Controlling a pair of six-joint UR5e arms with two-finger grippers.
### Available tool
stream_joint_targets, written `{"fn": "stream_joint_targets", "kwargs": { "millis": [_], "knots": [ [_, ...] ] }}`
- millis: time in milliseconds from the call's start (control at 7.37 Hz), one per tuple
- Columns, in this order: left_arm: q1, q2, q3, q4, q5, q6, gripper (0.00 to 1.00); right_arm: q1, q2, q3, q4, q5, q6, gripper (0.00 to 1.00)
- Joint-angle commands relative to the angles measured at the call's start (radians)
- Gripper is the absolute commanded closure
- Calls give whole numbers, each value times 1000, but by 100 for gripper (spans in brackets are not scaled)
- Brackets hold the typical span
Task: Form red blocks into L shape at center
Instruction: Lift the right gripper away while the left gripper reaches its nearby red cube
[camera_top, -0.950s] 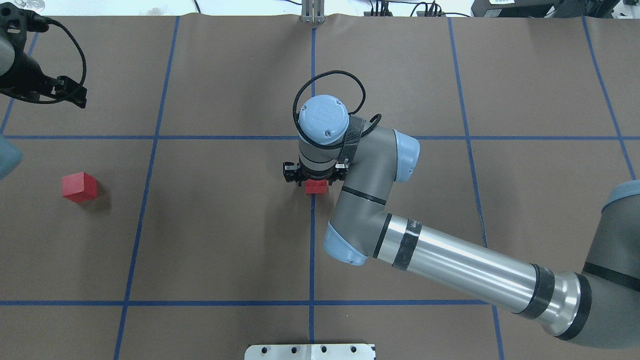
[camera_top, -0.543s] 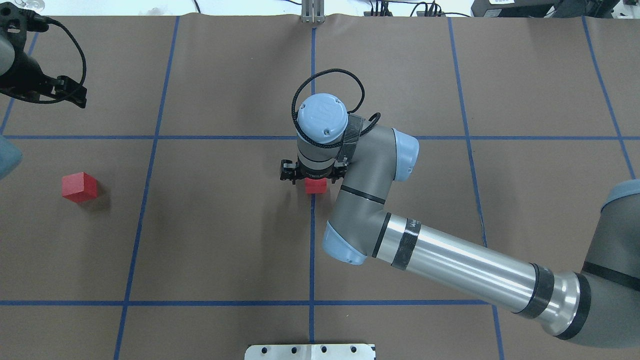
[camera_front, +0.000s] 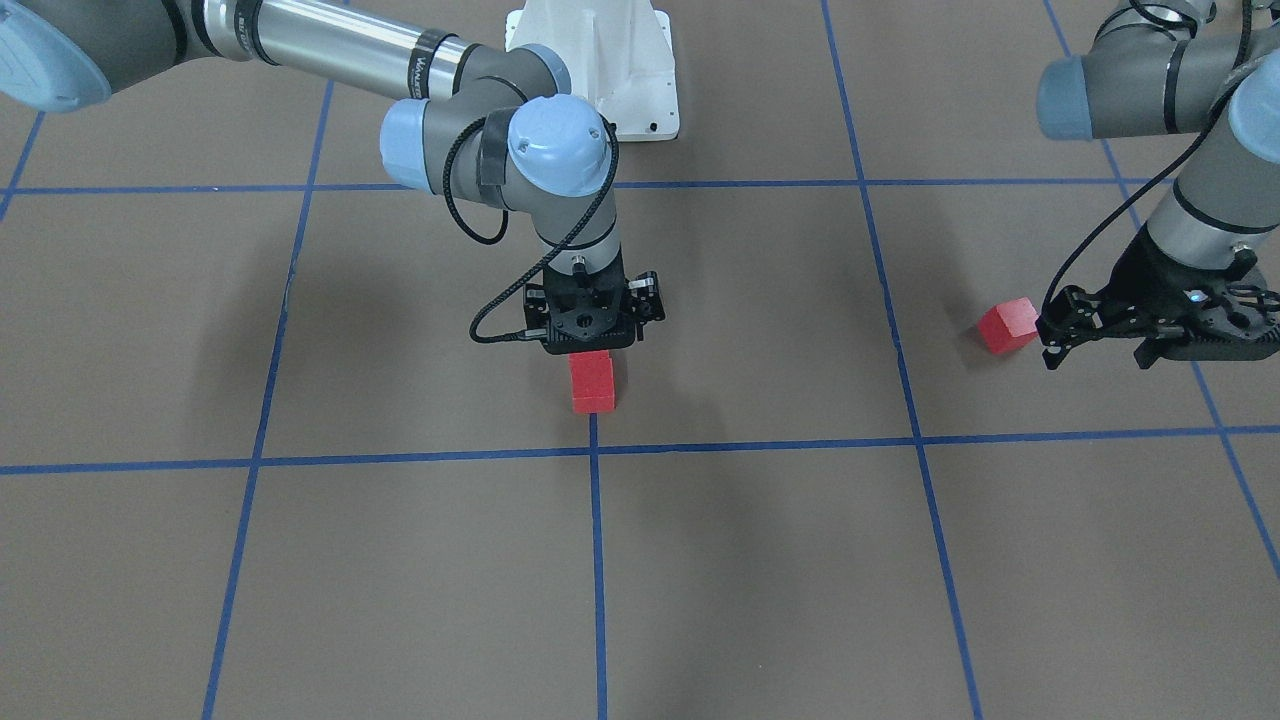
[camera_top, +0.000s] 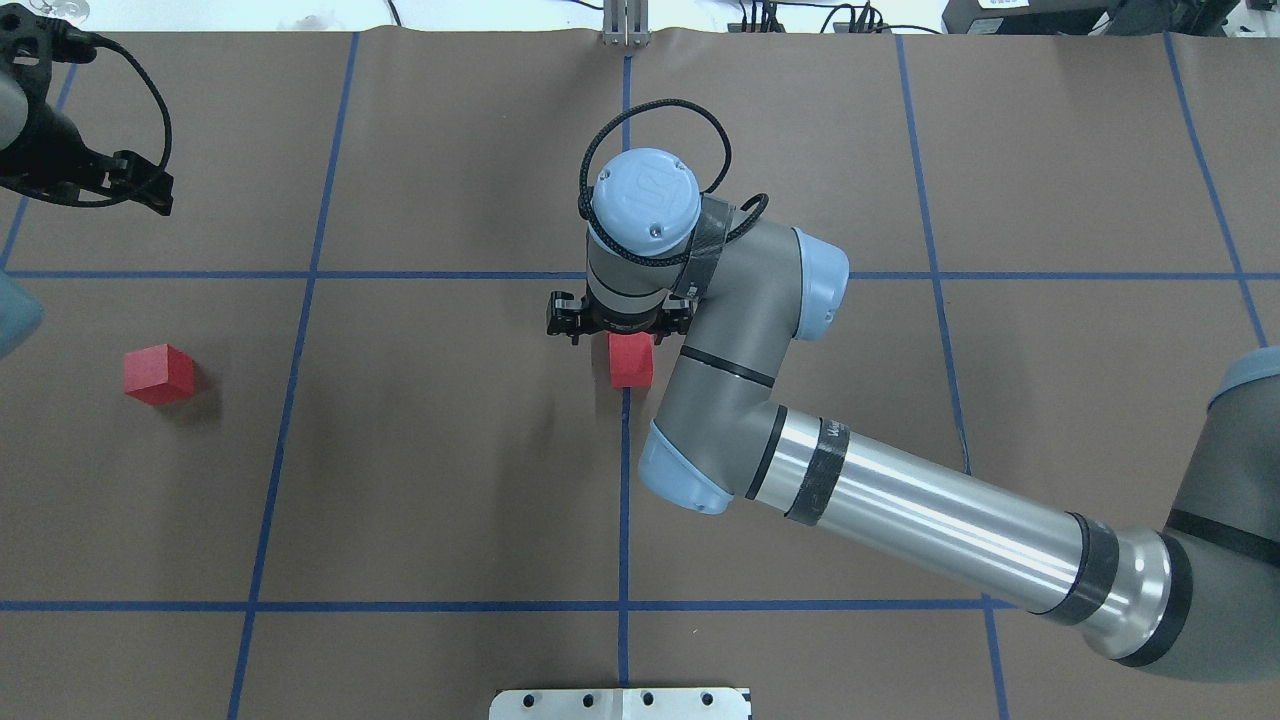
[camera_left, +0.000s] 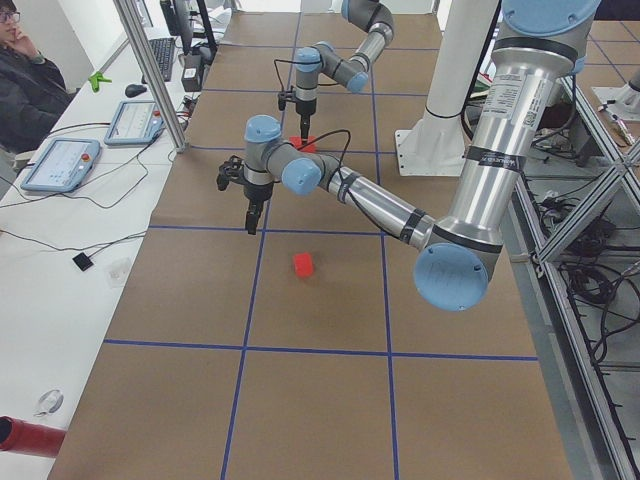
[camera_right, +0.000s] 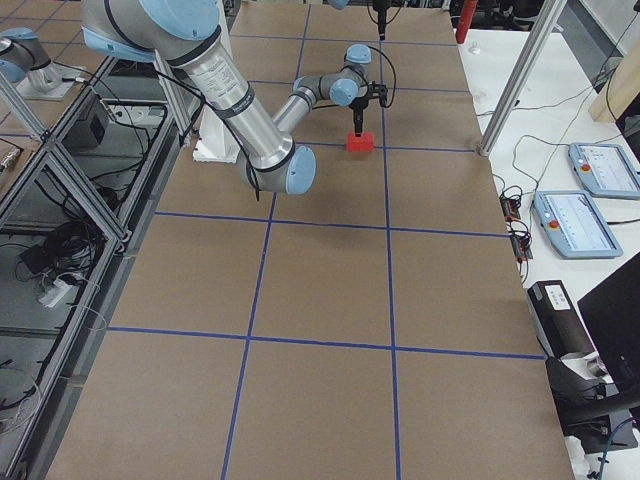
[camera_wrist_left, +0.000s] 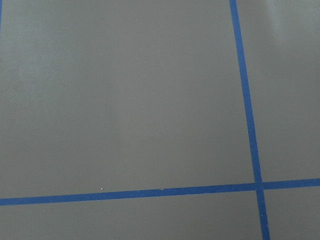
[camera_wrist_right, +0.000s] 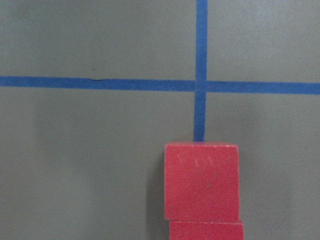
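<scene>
Jaws unreadable (left, right alike); right jaws above two abutting matte red blocks (camera_front: 592, 381).

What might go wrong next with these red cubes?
The right end effector hangs close over the two abutting small matte red cubes; a sideways move might nudge their line crooked. The third red cube lies far off, nearer the left end effector; set down carelessly, it could knock them.

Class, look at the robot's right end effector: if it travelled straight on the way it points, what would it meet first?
The right end effector points straight down, so it would probably first meet the red blocks, two touching in a row right below it; which one is unclear.
</scene>
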Motion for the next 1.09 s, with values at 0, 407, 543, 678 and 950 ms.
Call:
{"fn": "stream_joint_targets", "kwargs": {
  "millis": [0, 407, 543, 678, 950],
  "knots": [
    [1, 46, -20, -25, 0, -25, 0, 43, -4, 115, -149, 8, -15, 2],
    [12, 213, -5, -344, 1, -184, 0, 125, -135, 274, -162, 11, -81, 1],
    [39, 229, -6, -363, 1, -229, 0, 154, -186, 330, -163, 52, -105, 1],
    [100, 243, -8, -366, 13, -287, 0, 172, -200, 341, -162, 75, -119, 1],
    [198, 252, -8, -415, 111, -395, 0, 174, -209, 344, -159, 72, -122, 1]
  ]
}}
